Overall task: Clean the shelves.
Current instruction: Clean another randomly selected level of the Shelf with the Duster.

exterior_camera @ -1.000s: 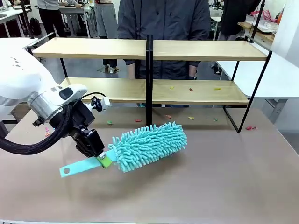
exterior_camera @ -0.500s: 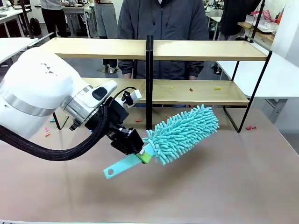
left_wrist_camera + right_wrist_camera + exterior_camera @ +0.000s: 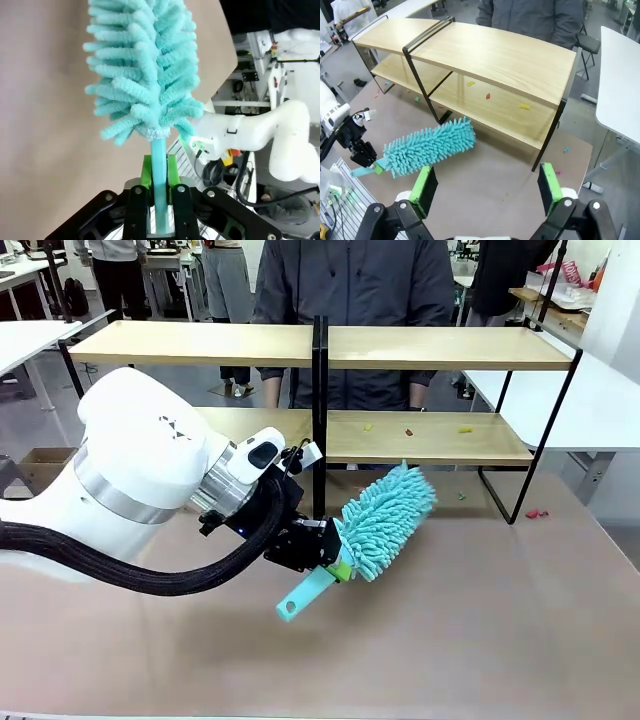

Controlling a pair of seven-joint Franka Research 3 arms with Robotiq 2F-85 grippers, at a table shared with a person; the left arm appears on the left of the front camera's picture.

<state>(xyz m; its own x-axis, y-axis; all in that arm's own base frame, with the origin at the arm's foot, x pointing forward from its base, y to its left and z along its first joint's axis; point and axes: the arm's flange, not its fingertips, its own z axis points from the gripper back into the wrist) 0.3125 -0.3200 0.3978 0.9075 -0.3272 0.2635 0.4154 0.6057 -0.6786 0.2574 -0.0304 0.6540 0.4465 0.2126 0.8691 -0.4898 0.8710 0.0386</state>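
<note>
1. Two tiers of light wooden board make up the shelves (image 3: 200,343), which stand along the far half of the brown tabletop (image 3: 480,620) on a thin black frame, with a black centre post (image 3: 319,410) dividing them into left and right bays. A person (image 3: 350,280) in a dark jacket stands right behind them.
2. The left arm (image 3: 140,470), white and bulky, reaches in from the left over the tabletop, in front of the left bay.
3. A teal microfibre duster (image 3: 385,520) is tilted in front of the shelves, just right of the centre post. Its fluffy head points up toward the lower board's front edge, while the flat handle end slants down toward the tabletop. Whether the head touches the board cannot be told.
4. The left pincer (image 3: 335,565) is clamped tight on the duster's handle just below the head. In the left wrist view, both green pads (image 3: 145,170) press against the teal stem.
5. The right pincer (image 3: 486,190) hangs high above the tabletop with its jaws spread wide – nothing sits between them.
6. A few small coloured scraps (image 3: 408,431) lie on the lower board's right bay, and a pink bit (image 3: 537,512) lies on the tabletop beside the frame's right leg.
</note>
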